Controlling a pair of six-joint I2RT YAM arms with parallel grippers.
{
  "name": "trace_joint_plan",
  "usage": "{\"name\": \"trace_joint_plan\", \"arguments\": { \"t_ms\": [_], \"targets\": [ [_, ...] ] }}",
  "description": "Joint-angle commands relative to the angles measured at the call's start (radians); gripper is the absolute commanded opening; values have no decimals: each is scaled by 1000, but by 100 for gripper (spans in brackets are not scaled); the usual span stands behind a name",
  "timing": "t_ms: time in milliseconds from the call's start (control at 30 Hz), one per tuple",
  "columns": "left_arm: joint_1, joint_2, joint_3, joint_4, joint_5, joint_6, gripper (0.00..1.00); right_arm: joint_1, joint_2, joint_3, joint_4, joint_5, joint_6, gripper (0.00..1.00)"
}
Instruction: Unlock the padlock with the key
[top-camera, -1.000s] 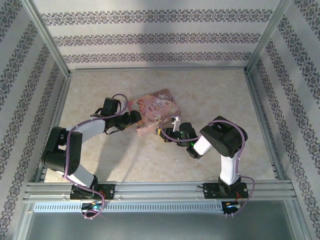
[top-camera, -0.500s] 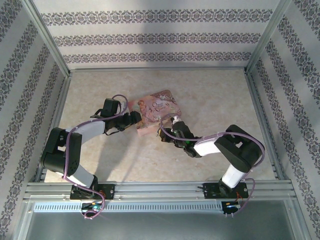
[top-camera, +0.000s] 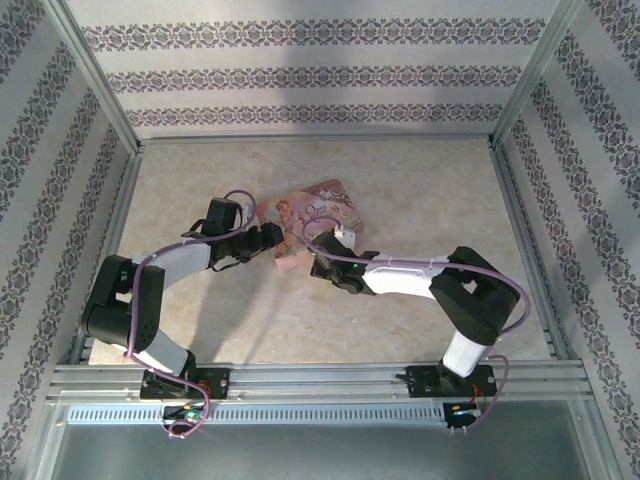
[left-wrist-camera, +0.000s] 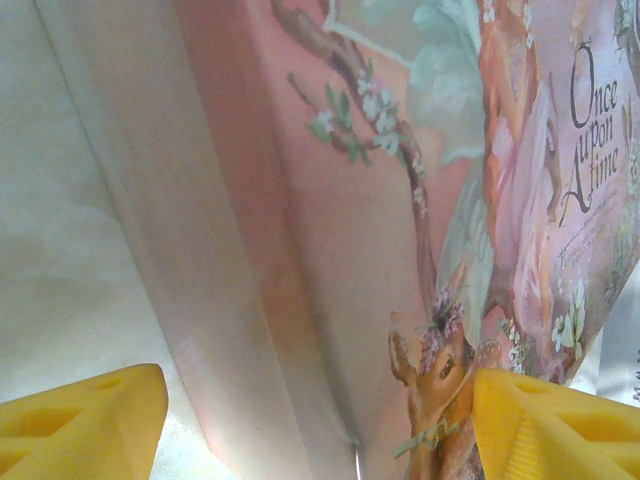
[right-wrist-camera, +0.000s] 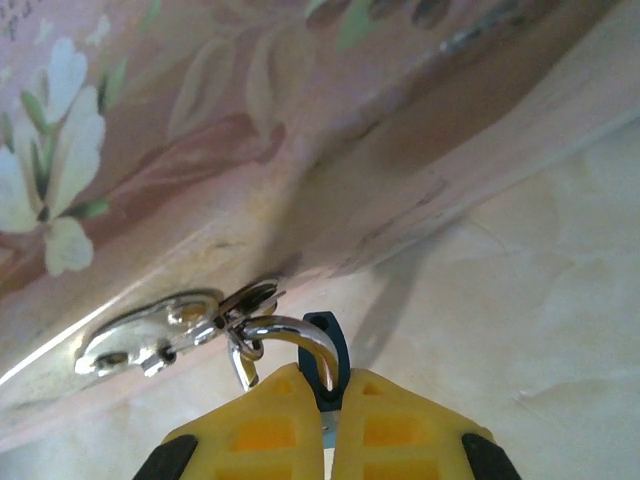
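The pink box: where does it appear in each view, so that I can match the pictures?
Top external: pink box near table centre, left gripper on its left, right gripper at its near edge.
Left wrist: box fills the middle and right, above the yellow fingers.
Right wrist: box spans the top, above the padlock.
Shared landmark: the pale marbled table.

We see soft, even light from above across the pale table (top-camera: 420, 190). Close up, the pink box (left-wrist-camera: 330, 250) blurs and casts a dim shadow beneath; the shackle of the padlock (right-wrist-camera: 322, 345) glints.
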Motion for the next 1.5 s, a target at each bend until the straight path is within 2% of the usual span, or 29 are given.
{"name": "trace_joint_plan", "arguments": {
  "t_ms": [0, 200, 467, 733, 900, 1033, 1133, 1167, 1200, 1267, 1333, 1367, 1467],
  "targets": [
    [-4, 14, -29, -22, -40, -7, 78, 15, 35, 62, -208, 141, 79, 1],
    [-4, 25, -31, -3, -34, -12, 78, 46, 93, 151, -299, 195, 128, 3],
    [-5, 31, -32, 9, -31, -19, 78, 57, 129, 199, -283, 168, 101, 9],
    [-4, 26, -31, 2, -32, -18, 78, 80, -5, 142, -271, 189, 33, 40],
    [-5, 14, -28, -10, -39, -10, 78, 105, -162, 42, -250, 202, -16, 64],
    [-5, 8, -25, -24, -41, -6, 78, 106, -331, -96, -151, 194, -144, 74],
    [-5, 5, -24, -35, -44, 1, 78, 81, -469, -228, 39, 76, -361, 83],
    [-4, 3, -24, -39, -44, 2, 78, 47, -509, -277, 115, -17, -420, 83],
    [-4, 0, -24, -39, -44, 3, 78, -2, -536, -312, 160, -105, -426, 82],
    [-4, -1, -24, -45, -44, 6, 78, -129, -568, -399, 331, -411, -448, 81],
    [-5, -5, -24, -50, -47, 8, 78, -227, -565, -443, 432, -618, -424, 80],
    [-5, -6, -24, -50, -46, 10, 78, -268, -554, -452, 465, -713, -416, 79],
    [-4, -9, -25, -50, -48, 8, 78, -342, -503, -467, 555, -888, -389, 78]
  ]
}}
